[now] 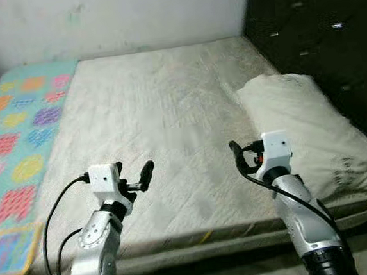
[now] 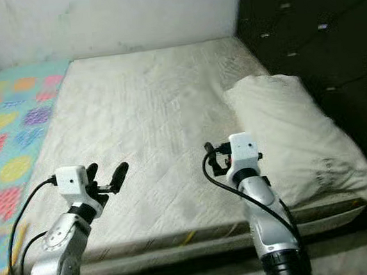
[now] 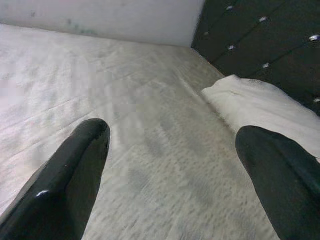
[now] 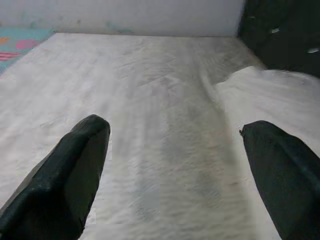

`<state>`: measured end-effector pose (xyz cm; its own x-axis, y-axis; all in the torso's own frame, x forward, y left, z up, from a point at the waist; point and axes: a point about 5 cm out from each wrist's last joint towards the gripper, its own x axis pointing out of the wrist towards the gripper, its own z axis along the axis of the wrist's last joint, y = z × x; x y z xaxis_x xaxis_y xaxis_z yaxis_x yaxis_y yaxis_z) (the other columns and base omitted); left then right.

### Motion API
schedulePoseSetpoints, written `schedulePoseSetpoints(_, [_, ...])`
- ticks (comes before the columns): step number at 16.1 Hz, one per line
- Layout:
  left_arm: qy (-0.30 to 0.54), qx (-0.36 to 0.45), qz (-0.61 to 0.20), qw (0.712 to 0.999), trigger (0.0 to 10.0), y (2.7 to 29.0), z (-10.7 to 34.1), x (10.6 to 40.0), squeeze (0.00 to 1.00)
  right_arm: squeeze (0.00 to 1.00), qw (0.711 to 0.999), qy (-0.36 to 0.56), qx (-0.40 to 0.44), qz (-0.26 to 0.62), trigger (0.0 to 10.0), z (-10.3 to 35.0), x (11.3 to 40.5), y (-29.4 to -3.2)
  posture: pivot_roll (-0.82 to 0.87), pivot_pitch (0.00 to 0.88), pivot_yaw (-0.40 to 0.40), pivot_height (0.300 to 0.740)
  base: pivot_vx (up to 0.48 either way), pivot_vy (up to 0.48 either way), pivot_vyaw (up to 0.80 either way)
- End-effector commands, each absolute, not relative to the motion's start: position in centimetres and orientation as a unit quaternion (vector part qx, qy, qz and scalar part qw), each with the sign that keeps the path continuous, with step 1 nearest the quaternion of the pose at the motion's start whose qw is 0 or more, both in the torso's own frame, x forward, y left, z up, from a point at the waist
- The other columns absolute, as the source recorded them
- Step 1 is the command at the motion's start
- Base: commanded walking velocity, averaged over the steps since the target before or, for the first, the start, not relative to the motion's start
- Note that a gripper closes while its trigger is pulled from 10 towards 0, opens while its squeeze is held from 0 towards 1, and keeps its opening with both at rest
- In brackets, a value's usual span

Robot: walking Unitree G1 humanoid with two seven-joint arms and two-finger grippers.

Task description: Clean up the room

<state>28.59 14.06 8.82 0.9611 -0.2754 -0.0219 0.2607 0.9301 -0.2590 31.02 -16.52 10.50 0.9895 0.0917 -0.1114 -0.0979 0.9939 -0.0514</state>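
Observation:
A bare, stained white mattress [image 1: 155, 108] lies before me. A cream pillow [image 1: 308, 130] rests along its right side, beside the dark headboard. A patterned quilt [image 1: 17, 142] in turquoise, pink and yellow covers the mattress's left strip. My left gripper [image 1: 134, 174] hovers open over the near left part of the mattress, with nothing between its fingers [image 3: 75, 170]. My right gripper [image 1: 249, 154] is held open above the near edge, just left of the pillow [image 4: 270, 95], and it too holds nothing.
A black tufted headboard [image 1: 315, 23] rises on the right. A white wall [image 1: 108, 15] closes off the far side. The mattress's front edge [image 1: 199, 239] runs just beneath my arms.

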Motion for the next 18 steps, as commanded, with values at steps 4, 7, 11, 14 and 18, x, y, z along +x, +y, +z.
schedulePoseSetpoints(4, [0.047, -0.111, -0.106, 0.987, 10.0, 14.68, 8.2, 28.58, 0.0, 0.0, 0.997, 0.048, -0.028, 0.047, 10.0, 10.8, 31.19, -16.56, -0.17, 0.0, 0.019, 0.74, 0.0, 0.0, 0.0])
schedulePoseSetpoints(7, [0.044, -0.112, -0.109, 0.987, 10.0, 14.59, 8.28, 28.63, 0.0, 0.0, 0.997, 0.047, -0.033, 0.051, 10.0, 10.81, 31.21, -16.53, -0.16, 0.0, 0.017, 0.74, 0.0, 0.0, 0.0])
schedulePoseSetpoints(11, [0.042, -0.118, -0.109, 0.986, 10.0, 14.56, 8.33, 28.59, 0.0, 0.0, 0.997, 0.046, -0.032, 0.057, 10.0, 10.83, 31.19, -16.43, -0.16, 0.0, 0.013, 0.74, 0.0, 0.222, 0.0])
schedulePoseSetpoints(14, [0.043, -0.118, -0.108, 0.986, 10.0, 14.61, 8.29, 28.52, 0.0, 0.0, 0.996, 0.045, -0.037, 0.062, 10.0, 10.87, 31.09, -16.35, -0.16, 0.0, 0.011, 0.74, 0.0, 0.48, 0.0])
schedulePoseSetpoints(18, [0.045, -0.116, -0.108, 0.986, 10.0, 14.57, 8.24, 28.49, 0.0, 0.0, 0.996, 0.046, -0.037, 0.07, 10.0, 10.72, 30.97, -15.97, -0.16, 0.0, 0.007, 0.74, 0.0, 0.48, 0.45])
